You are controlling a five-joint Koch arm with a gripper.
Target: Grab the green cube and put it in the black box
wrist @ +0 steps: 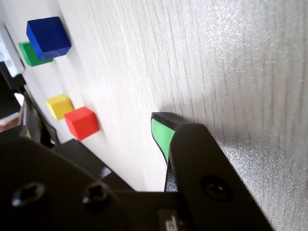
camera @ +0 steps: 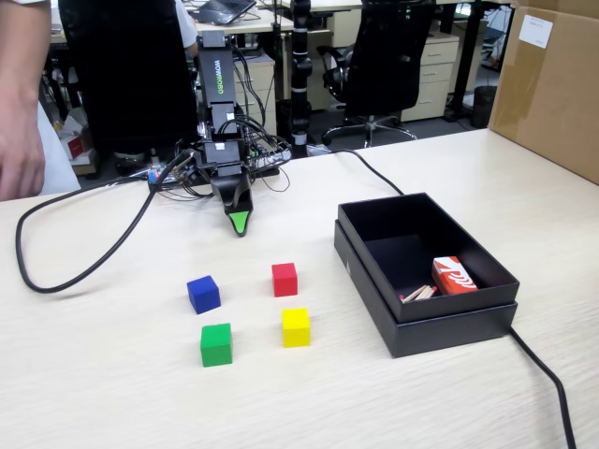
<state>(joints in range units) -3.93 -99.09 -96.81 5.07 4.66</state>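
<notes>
Small matte green cube (camera: 216,344) sits twd tabletop's near edge, well apart from green-tipped black gripper (camera: 241,224); claw state can't tell, only one tip visible

Green (camera: 216,344), blue (camera: 203,294), red (camera: 284,279) and yellow (camera: 296,327) cubes sat on a pale wood-grain surface (camera: 112,393); a matte-black box (camera: 449,327) held a red-and-white carton (camera: 454,276); green-tipped black fingers (camera: 241,223) showed.

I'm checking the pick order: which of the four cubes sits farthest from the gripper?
The green cube. In the fixed view it sits in the front row on the left, beyond the blue cube as seen from the gripper; the red and yellow cubes lie closer.
</notes>
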